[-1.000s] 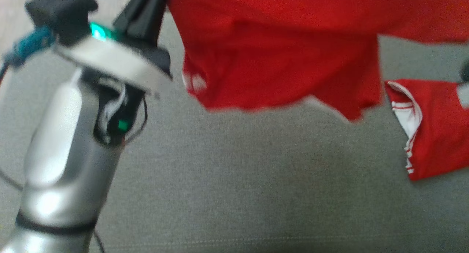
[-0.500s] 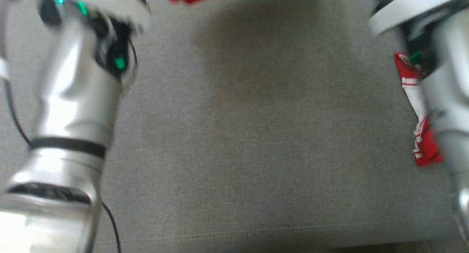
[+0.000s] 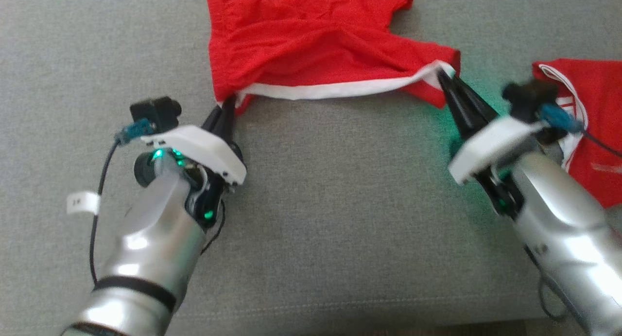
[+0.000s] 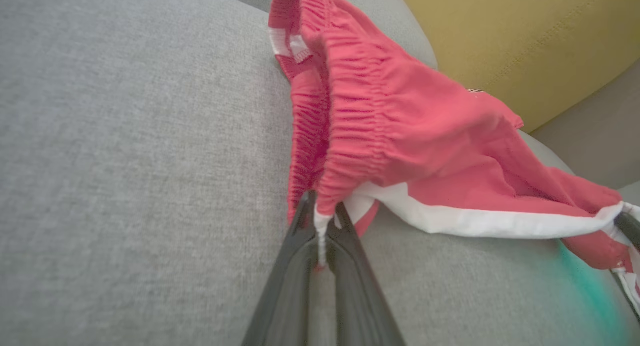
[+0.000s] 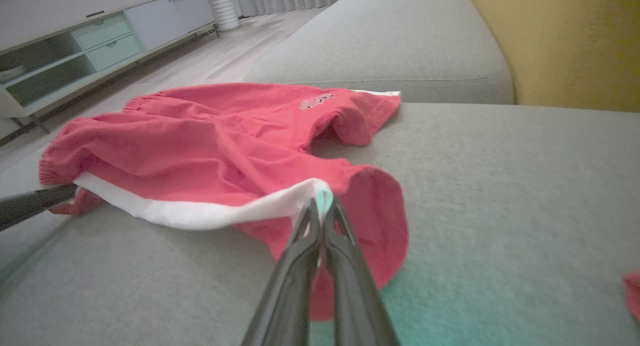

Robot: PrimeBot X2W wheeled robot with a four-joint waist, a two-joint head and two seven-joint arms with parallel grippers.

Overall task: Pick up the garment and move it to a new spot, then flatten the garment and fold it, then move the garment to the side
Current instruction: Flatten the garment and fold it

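Note:
The garment (image 3: 311, 49) is a pair of red shorts with a white side stripe, spread on the grey sofa seat (image 3: 340, 204). My left gripper (image 3: 227, 104) is shut on the waistband corner (image 4: 320, 206), the white stripe's end caught between the fingers. My right gripper (image 3: 444, 76) is shut on the leg hem at the white stripe's other end (image 5: 320, 198). The stripe edge is stretched between the two grippers, and the rest of the garment (image 5: 210, 135) lies beyond them on the cushion.
A second red and white garment (image 3: 588, 127) lies at the right, partly under my right arm. A yellow cushion (image 4: 525, 35) stands behind the seat. Beyond the sofa are a wooden floor and a low pale cabinet (image 5: 75, 50).
The head camera swung and the picture shifted. The garment, hanging lifted a second ago, now lies on the seat, and both grippers are low at its near edge.

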